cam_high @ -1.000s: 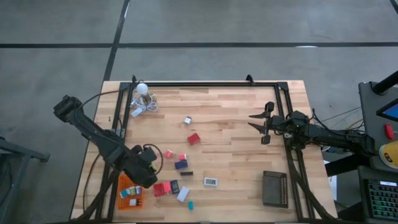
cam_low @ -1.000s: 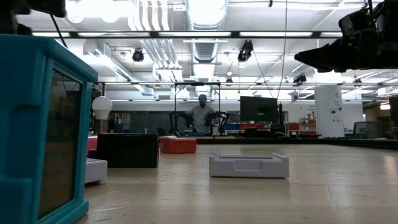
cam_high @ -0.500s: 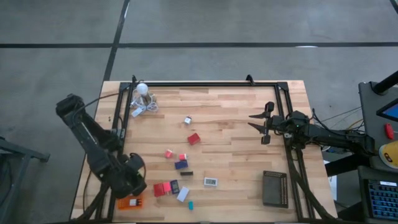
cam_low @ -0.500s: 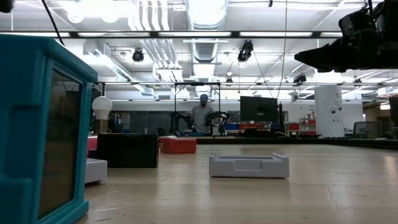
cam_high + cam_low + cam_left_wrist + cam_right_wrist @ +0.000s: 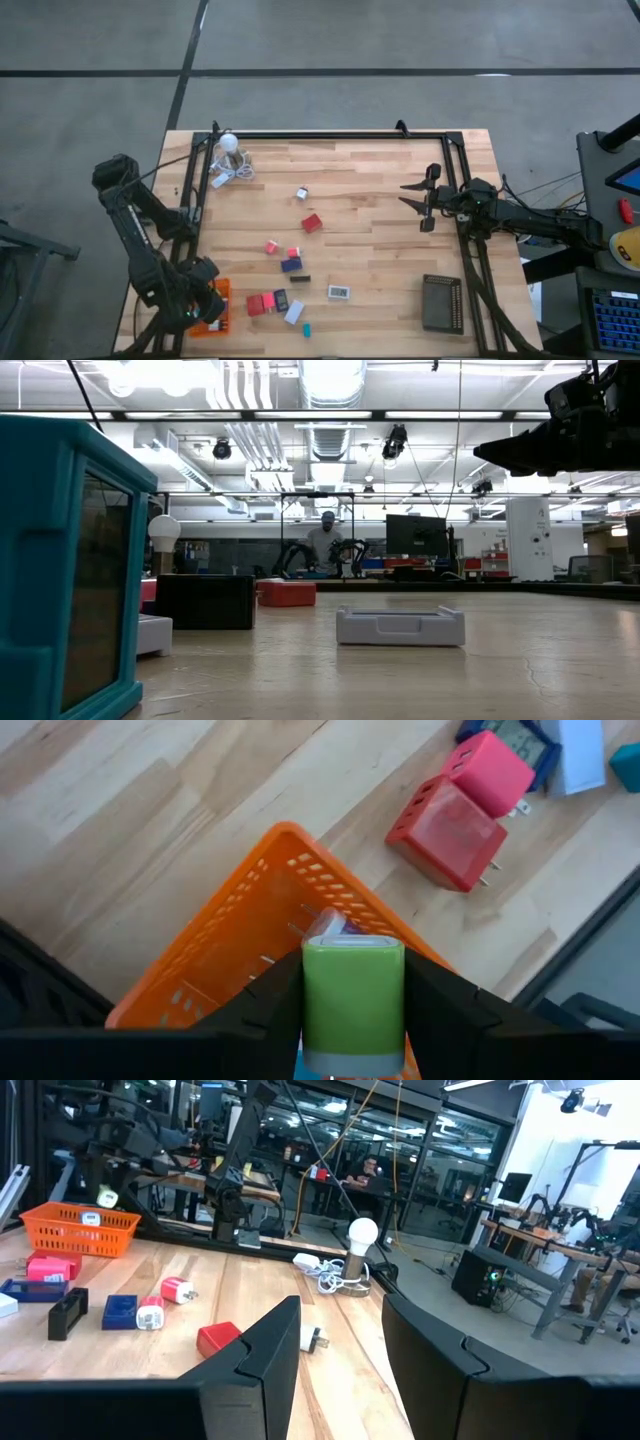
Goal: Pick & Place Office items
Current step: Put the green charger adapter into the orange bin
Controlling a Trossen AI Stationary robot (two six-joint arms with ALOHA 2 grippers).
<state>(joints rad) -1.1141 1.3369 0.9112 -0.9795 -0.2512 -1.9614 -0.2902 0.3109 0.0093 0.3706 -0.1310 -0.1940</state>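
Office items lie scattered across the tabletop's middle and toward its near edge, with more in the orange tray at the near left corner. Above that tray the left gripper clamps a green block. At the right edge, the right gripper hangs over bare wood, its fingers apart, holding nothing.

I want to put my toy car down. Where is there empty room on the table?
Bare wood lies between the lamp and the right gripper, and between the white item and the black tray. It is crowded beside the orange tray, around the red charger.
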